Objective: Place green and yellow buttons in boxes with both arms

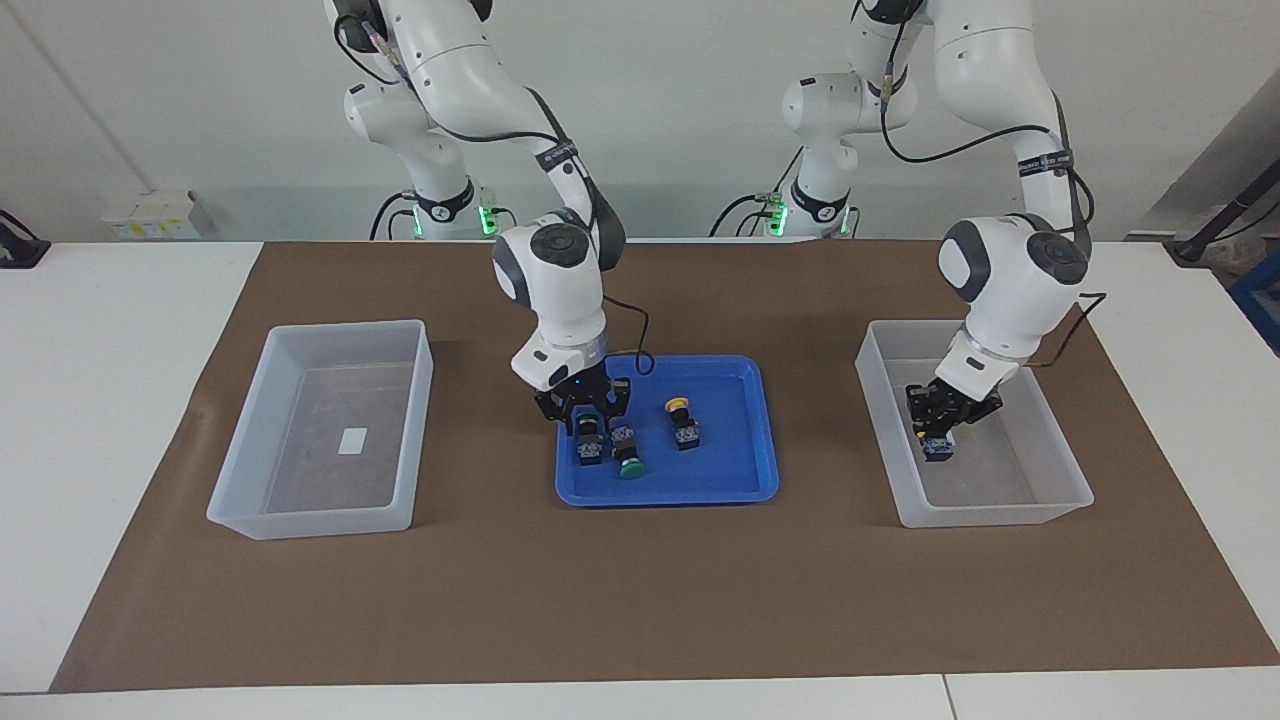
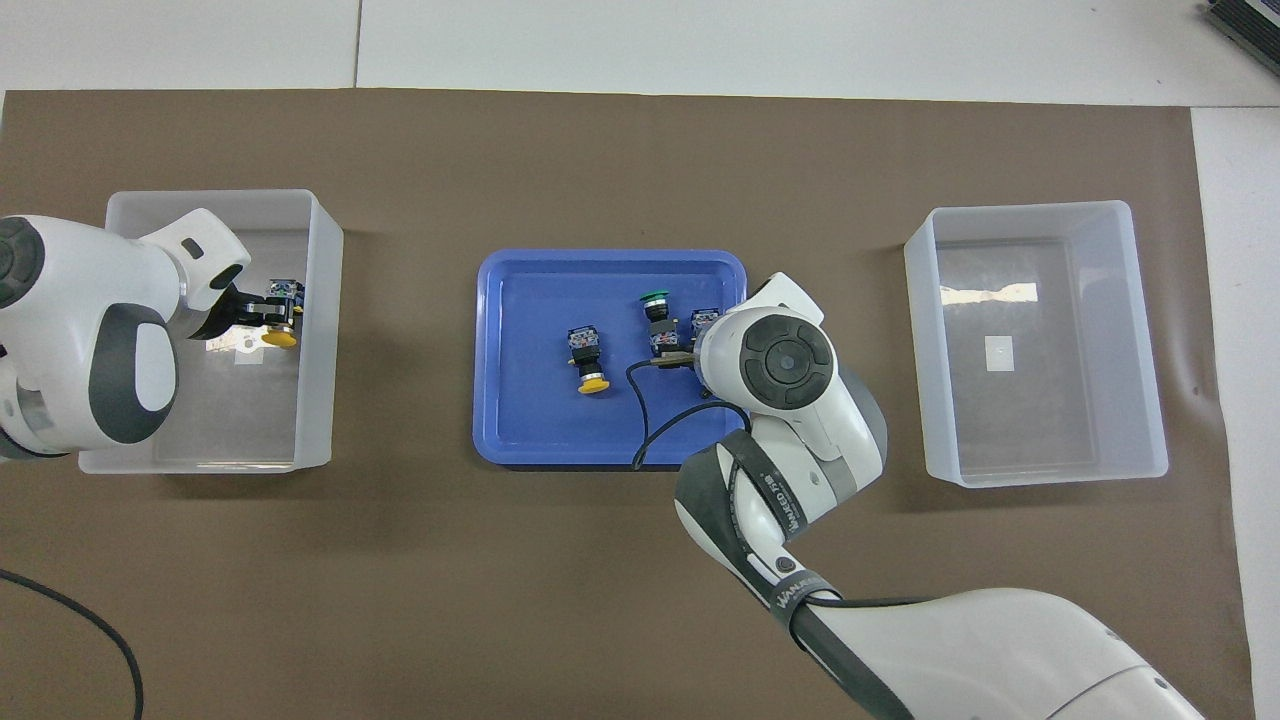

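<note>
My left gripper (image 1: 938,428) is low inside the box (image 1: 1062,470) at the left arm's end, shut on a yellow button (image 2: 281,339) whose blue body (image 1: 937,449) points at the box's far wall. In the overhead view the left gripper (image 2: 268,316) is close to this box's tray-side wall (image 2: 322,300). My right gripper (image 1: 589,422) is down in the blue tray (image 1: 742,482), open around a green button (image 1: 590,450); from above its wrist hides all but the button's body (image 2: 706,320). Beside it lie another green button (image 1: 627,464) and a yellow button (image 1: 683,422).
The second box (image 1: 300,520) stands at the right arm's end with only a white label (image 1: 352,440) inside. All of this sits on a brown mat. A black cable (image 2: 642,420) from the right wrist droops over the tray. Another cable (image 2: 70,612) lies by the mat's near corner.
</note>
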`<action>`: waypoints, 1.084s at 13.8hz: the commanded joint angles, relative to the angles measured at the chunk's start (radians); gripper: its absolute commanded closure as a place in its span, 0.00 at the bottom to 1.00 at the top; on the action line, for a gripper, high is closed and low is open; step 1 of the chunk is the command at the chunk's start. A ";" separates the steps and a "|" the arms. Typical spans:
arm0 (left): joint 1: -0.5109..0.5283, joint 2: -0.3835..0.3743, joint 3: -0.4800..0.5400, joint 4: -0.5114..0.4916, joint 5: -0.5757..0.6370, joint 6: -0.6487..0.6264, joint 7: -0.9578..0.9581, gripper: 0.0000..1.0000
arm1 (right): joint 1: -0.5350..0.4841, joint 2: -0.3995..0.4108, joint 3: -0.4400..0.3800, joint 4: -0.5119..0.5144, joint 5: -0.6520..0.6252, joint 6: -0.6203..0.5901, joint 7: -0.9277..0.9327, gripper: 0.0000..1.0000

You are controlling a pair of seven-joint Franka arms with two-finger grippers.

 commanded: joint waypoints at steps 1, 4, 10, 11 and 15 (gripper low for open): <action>0.008 0.003 -0.003 0.057 -0.007 -0.057 0.021 0.38 | -0.003 -0.010 0.001 -0.043 -0.024 0.053 0.025 0.42; 0.005 0.003 -0.003 0.181 -0.004 -0.217 0.018 0.38 | -0.003 -0.003 0.001 -0.048 -0.024 0.072 0.027 0.59; -0.112 0.006 -0.004 0.352 -0.004 -0.397 -0.164 0.44 | -0.011 -0.074 0.001 -0.040 -0.027 0.051 0.082 1.00; -0.166 0.006 -0.004 0.345 -0.004 -0.389 -0.256 0.44 | -0.011 -0.092 0.000 -0.040 -0.027 0.035 0.102 1.00; -0.292 -0.014 -0.006 0.269 -0.004 -0.339 -0.457 0.44 | -0.102 -0.206 0.000 -0.040 -0.027 -0.069 0.101 1.00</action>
